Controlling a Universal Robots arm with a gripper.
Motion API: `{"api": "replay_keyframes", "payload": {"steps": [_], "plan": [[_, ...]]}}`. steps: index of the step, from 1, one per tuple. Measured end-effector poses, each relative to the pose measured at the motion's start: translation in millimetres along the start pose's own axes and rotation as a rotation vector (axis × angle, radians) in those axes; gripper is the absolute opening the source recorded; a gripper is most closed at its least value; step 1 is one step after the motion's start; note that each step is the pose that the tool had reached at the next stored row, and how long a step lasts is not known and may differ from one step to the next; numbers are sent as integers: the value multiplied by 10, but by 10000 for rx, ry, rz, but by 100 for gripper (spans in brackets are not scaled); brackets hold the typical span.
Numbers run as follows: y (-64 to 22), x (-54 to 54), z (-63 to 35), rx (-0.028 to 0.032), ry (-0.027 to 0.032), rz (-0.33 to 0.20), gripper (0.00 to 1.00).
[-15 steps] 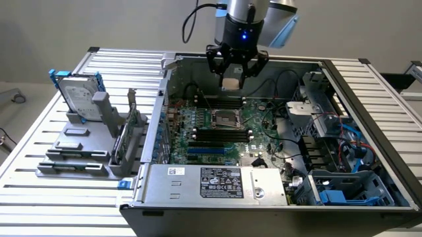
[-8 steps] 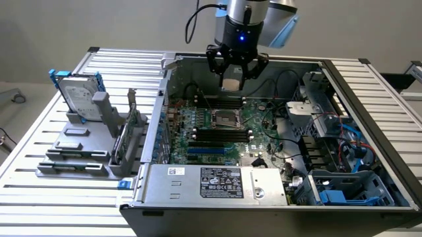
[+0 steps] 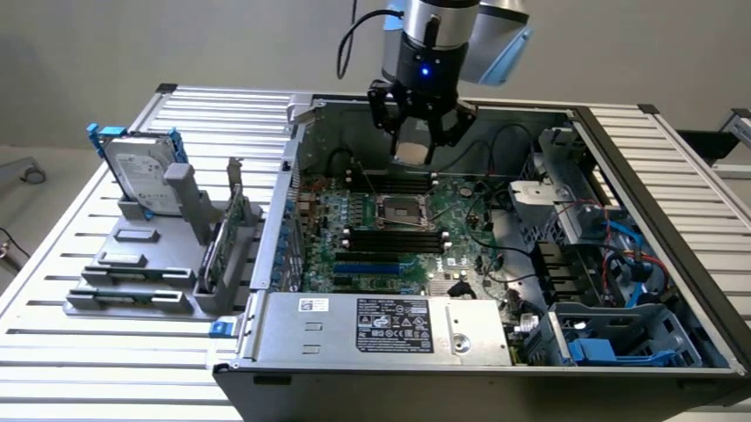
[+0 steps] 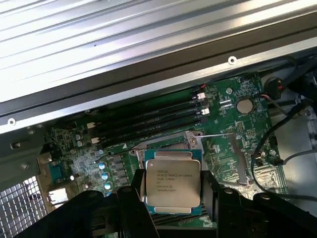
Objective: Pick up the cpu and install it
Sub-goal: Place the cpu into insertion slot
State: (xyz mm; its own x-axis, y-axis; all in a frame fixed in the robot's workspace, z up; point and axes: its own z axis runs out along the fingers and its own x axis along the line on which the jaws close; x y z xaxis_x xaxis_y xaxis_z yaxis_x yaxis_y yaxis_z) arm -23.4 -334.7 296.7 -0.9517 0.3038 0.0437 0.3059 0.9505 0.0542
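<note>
Drive (image 3: pixel 143 176) sat at the exterior view's left, well apart. Over the case (image 3: pixel 285 189) the gripper (image 3: pixel 419 139) hung above the board, fingers (image 4: pixel 130 196) clamped on the cpu (image 4: pixel 172 183) — two opposite edges pinched. Chip near-square, no real long axis; printed metal top faced the wrist camera — socket (image 3: pixel 400 209) below, apart.

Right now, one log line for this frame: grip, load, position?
gripper: fingers closed on cpu | position: above motherboard, inside open case | cpu: not yet seated
</note>
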Motion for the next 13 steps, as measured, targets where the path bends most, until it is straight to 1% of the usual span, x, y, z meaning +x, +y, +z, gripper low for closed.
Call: {"api": "replay_keyframes", "payload": {"steps": [13], "plan": [[-5,-4,95,-115,-124,2365,55]]}}
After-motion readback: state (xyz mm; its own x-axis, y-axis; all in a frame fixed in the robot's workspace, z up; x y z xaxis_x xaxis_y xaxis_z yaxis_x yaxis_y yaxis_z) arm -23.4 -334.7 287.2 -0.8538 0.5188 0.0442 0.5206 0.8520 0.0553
